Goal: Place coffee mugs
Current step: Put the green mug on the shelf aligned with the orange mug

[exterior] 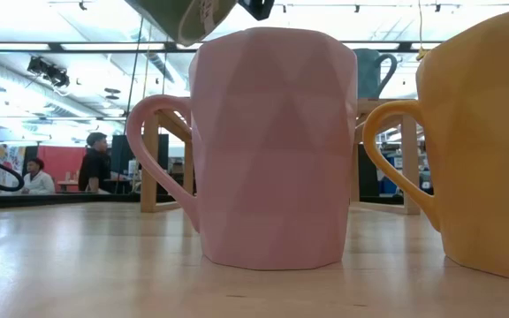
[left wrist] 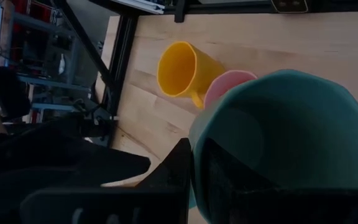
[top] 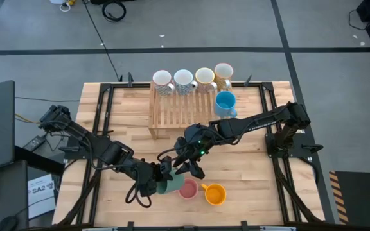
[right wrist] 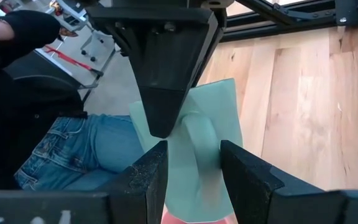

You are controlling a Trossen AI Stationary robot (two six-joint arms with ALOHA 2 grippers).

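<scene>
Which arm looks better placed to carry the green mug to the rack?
Probably the right: its tool straddles the handle of the green mug, which the left tool holds lifted near the pink mug.

A slatted wooden rack (top: 175, 110) stands toward the far side of the pale wood bench (top: 249, 173). Grey floor lies all round, crossed by dark tape lines (top: 172, 50), with a coiled black cable (top: 114, 10) on it. Off in the room two people (exterior: 95, 163) sit at a counter, and someone in blue jeans (right wrist: 98, 152) stands just beside the bench.
</scene>
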